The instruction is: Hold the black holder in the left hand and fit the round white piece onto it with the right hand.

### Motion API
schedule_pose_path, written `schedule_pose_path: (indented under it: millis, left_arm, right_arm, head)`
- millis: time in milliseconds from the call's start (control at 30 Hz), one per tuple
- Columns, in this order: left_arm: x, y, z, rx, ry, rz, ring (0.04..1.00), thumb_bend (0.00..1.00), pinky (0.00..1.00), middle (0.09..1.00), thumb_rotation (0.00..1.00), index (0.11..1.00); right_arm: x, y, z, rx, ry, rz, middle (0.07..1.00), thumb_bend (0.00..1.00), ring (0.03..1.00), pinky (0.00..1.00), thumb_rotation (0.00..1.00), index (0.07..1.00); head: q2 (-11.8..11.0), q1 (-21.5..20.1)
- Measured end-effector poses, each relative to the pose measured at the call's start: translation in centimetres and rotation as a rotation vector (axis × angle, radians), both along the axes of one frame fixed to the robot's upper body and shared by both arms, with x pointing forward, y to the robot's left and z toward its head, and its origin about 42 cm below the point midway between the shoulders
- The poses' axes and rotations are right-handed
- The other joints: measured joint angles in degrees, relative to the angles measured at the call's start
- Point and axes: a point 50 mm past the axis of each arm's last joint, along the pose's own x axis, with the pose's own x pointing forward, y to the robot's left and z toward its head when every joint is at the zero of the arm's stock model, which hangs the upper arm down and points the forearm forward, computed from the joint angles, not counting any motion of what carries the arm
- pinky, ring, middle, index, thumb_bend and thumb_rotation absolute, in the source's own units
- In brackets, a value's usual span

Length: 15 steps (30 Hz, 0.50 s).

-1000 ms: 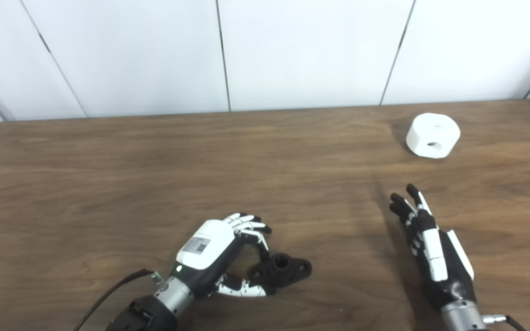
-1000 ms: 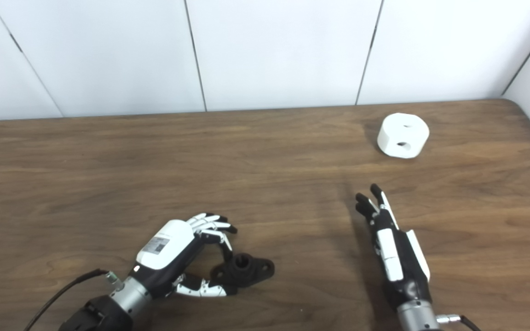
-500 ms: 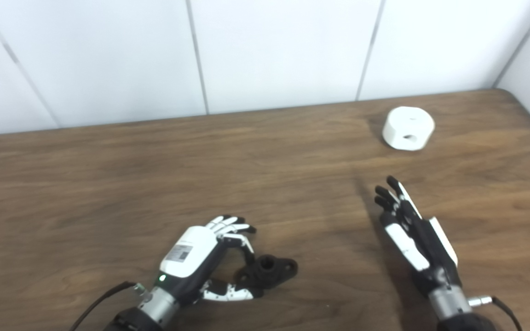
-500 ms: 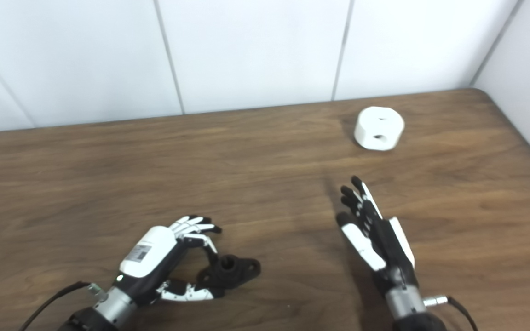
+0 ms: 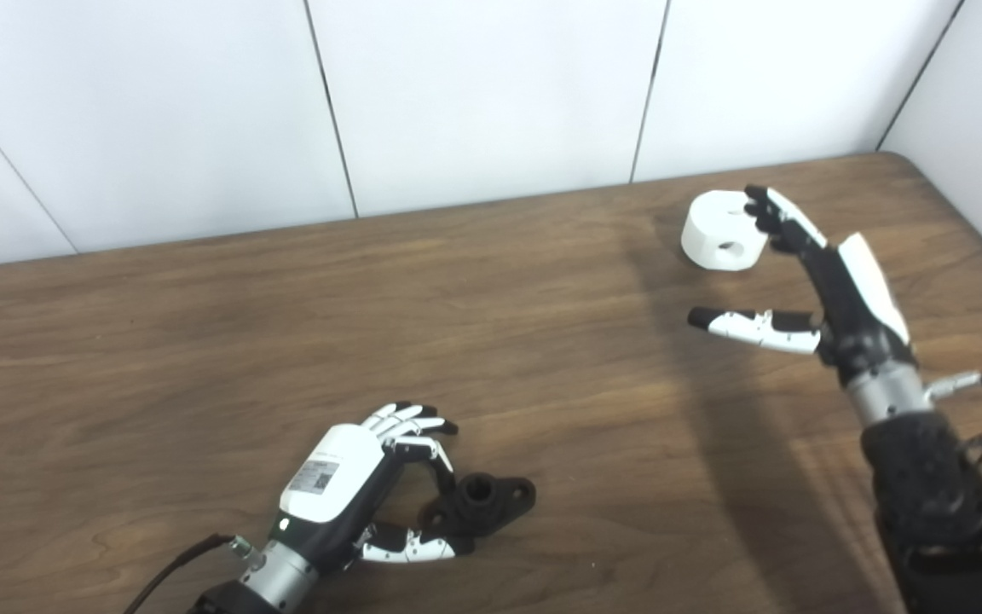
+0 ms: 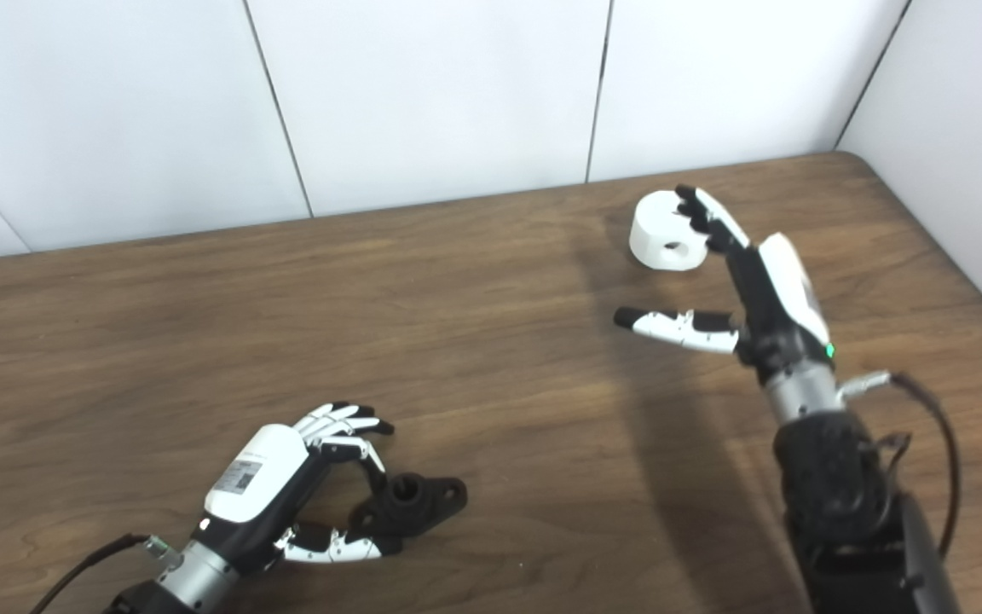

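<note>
The black holder (image 5: 484, 503) lies on the wooden table (image 5: 201, 341) near the front edge. My left hand (image 5: 346, 482) is beside it on the left, and its curled fingers and thumb pinch the holder's near end. The round white piece (image 5: 715, 234), with a hole in its side, stands at the far right of the table. My right hand (image 5: 806, 273) is open and raised. Its fingertips (image 5: 764, 209) reach over the piece's right edge and its thumb is spread out below the piece. It holds nothing.
A white panelled wall (image 5: 491, 102) runs along the table's far edge, and a side wall closes the right corner. A black cable (image 5: 176, 567) trails from my left wrist. Another cable (image 6: 926, 401) loops off my right wrist.
My right hand has risen and reached forward to the white piece, with its thumb spread open. My left hand has stayed on the holder. The camera has turned to the right.
</note>
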Motion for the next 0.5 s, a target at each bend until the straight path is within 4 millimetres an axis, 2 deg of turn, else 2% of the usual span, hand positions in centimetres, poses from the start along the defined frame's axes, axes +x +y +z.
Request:
schedule_pose_path:
  millis: [167, 233, 367, 500]
  left_arm:
    - [0.0, 0.0, -0.3, -0.01, -0.009, -0.006, 0.899, 0.51, 0.91, 0.818, 0.06, 0.489]
    - [0.0, 0.0, -0.3, -0.011, -0.009, -0.006, 0.9, 0.51, 0.91, 0.823, 0.06, 0.489]
    - [0.1, 0.1, -0.4, -0.009, -0.009, -0.007, 0.896, 0.51, 0.91, 0.821, 0.06, 0.489]
    - [0.1, 0.1, -0.5, -0.013, -0.012, -0.005, 0.891, 0.51, 0.91, 0.812, 0.06, 0.489]
  right_arm:
    - [1.8, -1.1, 2.1, -0.087, 0.005, -0.024, 0.869, 0.75, 0.858, 0.8, 0.26, 0.878]
    - [2.5, -1.6, 2.3, -0.109, 0.021, -0.031, 0.869, 0.76, 0.863, 0.81, 0.28, 0.873]
    - [4.2, -2.9, 2.1, -0.162, 0.09, -0.049, 0.901, 0.8, 0.913, 0.85, 0.27, 0.86]
    - [6.0, -3.7, 3.2, -0.216, 0.112, -0.055, 0.906, 0.82, 0.914, 0.83, 0.24, 0.856]
  head:
    - [-0.5, 0.0]
    - [-1.3, -1.5]
    - [-1.5, -2.1]
    - [-1.8, -2.5]
